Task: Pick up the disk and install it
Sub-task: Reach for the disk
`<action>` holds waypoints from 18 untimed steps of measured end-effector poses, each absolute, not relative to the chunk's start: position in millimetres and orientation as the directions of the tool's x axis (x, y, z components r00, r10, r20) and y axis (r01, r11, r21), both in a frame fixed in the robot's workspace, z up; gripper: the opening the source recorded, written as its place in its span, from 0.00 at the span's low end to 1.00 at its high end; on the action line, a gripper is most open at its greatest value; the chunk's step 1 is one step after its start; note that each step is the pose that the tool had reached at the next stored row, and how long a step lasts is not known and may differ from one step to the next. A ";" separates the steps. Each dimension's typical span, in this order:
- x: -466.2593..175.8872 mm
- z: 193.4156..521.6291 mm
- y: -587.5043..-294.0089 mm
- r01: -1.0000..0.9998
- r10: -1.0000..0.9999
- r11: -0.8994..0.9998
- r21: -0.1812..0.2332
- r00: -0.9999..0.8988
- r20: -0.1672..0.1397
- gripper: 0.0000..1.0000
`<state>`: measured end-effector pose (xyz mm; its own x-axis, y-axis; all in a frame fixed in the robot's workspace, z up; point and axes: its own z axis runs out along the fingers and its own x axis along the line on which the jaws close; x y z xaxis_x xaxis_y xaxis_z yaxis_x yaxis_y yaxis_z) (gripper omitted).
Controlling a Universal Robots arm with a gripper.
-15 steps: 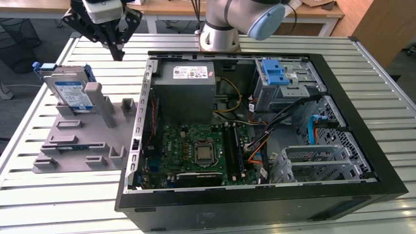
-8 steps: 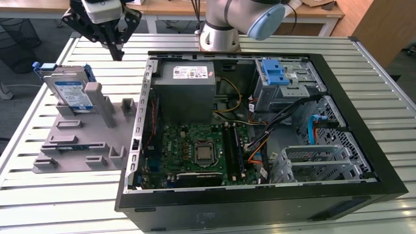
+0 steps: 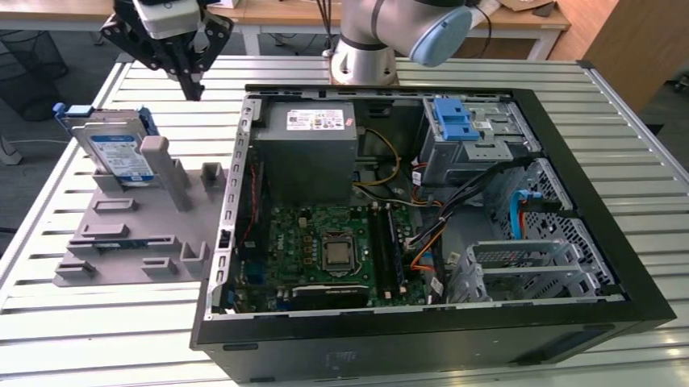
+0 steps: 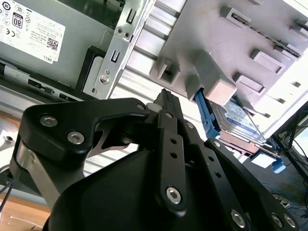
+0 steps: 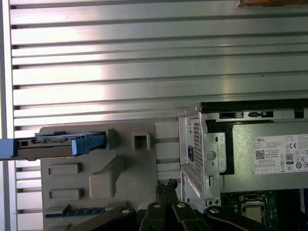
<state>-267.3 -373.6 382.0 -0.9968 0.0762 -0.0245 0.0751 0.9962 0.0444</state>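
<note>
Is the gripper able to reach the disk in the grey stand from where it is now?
Probably yes. The gripper hangs above the table near the disk, which stands upright in the grey stand with its top edge free.

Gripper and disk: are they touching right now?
Apart. The exterior view shows the gripper hanging clear of the disk, with bare table slats visible between them; the disk stands in the grey holder.

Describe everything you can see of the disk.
The disk is a flat silver metal drive with a blue-and-white label and a blue plastic frame. It stands on edge, slightly tilted, in the grey holder, at the exterior view's left of the case. Only the holder touches it; the gripper is apart.
</note>
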 end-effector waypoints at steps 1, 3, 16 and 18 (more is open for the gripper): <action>-267.4 382.0 -373.6 0.075 0.076 0.996 0.044 -0.997 -0.024 0.11; -267.9 382.0 -373.6 0.075 0.076 0.996 0.044 -0.997 -0.024 0.11; -272.1 382.0 -373.4 0.075 0.076 0.996 0.044 -0.997 -0.024 0.11; -274.7 381.9 -373.3 0.075 0.076 0.996 0.044 -0.997 -0.024 0.11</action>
